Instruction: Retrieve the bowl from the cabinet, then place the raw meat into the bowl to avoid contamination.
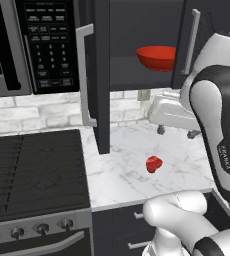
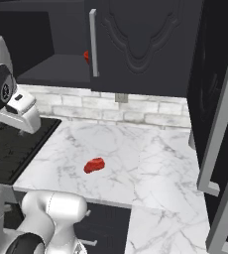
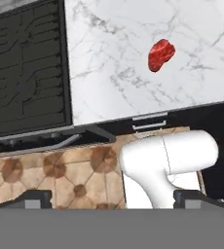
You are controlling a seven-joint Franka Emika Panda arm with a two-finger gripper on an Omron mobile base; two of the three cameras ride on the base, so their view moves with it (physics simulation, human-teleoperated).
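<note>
While the fingers (image 3: 112,198) stand spread and empty, facing down at the counter (image 3: 133,73), we judge the bowl (image 1: 157,57) lies above them on the open cabinet (image 1: 99,75) shelf. It is round, mouth upward; the raw meat (image 1: 154,164) sits below.

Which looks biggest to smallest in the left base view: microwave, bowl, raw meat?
1. microwave, by far the largest, though cut off by the frame edge
2. bowl on the open cabinet shelf, part hidden by the right-hand door
3. raw meat on the counter, smallest
</note>
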